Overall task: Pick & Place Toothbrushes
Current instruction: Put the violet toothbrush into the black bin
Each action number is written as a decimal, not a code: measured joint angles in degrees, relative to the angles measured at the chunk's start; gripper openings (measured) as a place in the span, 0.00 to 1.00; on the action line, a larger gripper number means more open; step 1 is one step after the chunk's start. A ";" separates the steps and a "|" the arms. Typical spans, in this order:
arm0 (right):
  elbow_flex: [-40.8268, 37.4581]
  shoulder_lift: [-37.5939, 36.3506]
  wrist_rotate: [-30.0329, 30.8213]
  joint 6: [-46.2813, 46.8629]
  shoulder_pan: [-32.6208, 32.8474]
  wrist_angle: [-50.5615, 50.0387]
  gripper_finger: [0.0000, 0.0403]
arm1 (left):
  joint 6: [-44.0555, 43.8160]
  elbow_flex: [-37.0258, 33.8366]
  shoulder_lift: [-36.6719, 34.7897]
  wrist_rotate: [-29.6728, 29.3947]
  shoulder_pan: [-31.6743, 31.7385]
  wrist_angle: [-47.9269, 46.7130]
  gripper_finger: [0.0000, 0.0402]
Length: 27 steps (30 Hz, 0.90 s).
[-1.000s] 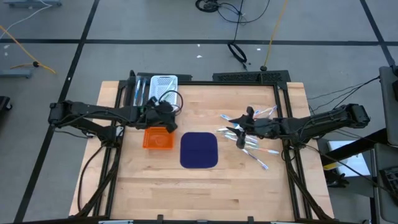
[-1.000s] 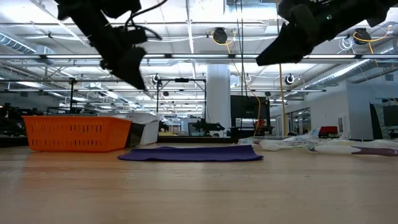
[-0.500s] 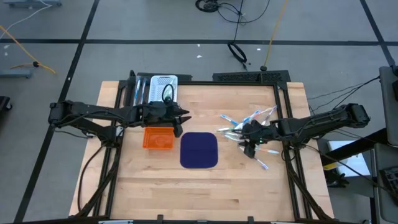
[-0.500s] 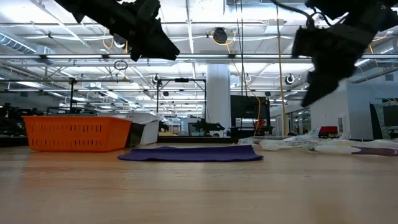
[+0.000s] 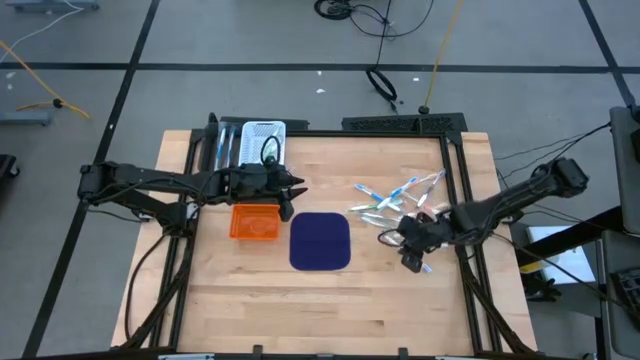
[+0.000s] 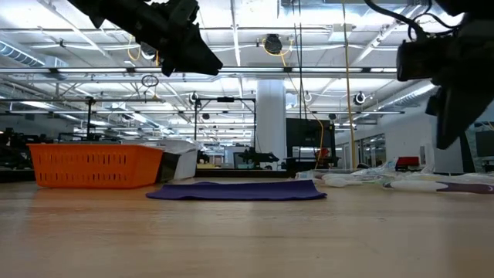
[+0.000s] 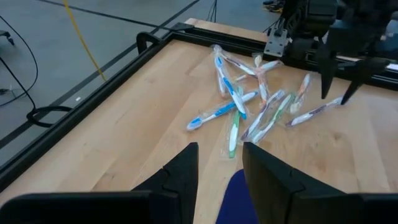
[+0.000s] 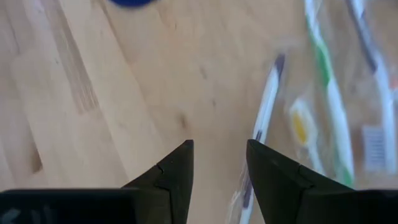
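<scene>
1. Your right arm reaches in from the right edge, bent down so the right pincer [image 5: 412, 262] points at the wood, just near-side of the toothbrushes [image 5: 395, 205]. Its fingers stand apart with nothing between them; the right wrist view shows bare tabletop [image 8: 93, 93] in the gap and one wrapped brush just beside a fingertip.
2. Your left arm stretches level across from the left, the left pincer [image 5: 291, 190] hanging in the air above the far corner of the blue mat [image 5: 320, 241], beside the orange basket [image 5: 254, 222]. Fingers are partly apart, empty.
3. The toothbrushes lie in a loose scatter on the right half of the tabletop, right of the mat, none lifted.
4. Compared with a second ago, your right pincer has slid off the pile toward the near edge and tipped downward. Your left pincer moved from over the basket toward the mat, then stopped for the last half second.
</scene>
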 joint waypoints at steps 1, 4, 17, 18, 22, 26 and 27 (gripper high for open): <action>0.00 0.70 0.06 0.83 0.82 -0.19 0.35 | 0.00 0.00 0.00 0.00 0.00 0.02 0.32; 0.00 3.25 0.14 1.53 2.56 -0.58 0.35 | -0.04 0.00 0.00 0.00 0.00 0.04 0.32; -0.04 10.70 0.36 1.51 3.22 -0.57 0.35 | -0.34 0.00 0.00 0.00 -0.01 0.07 0.32; -0.04 11.11 0.36 1.51 3.22 -0.57 0.35 | -0.33 0.00 0.00 0.00 0.00 0.05 0.32; -0.04 12.84 0.90 1.44 3.20 -0.57 0.35 | -0.32 0.00 0.00 0.00 0.00 0.07 0.32; -0.04 14.88 1.67 1.37 3.20 -0.57 0.29 | -0.31 0.00 0.00 0.00 0.00 0.07 0.32; -0.04 15.33 1.67 1.37 3.20 -0.55 0.27 | -0.31 0.00 0.00 0.00 0.00 0.07 0.32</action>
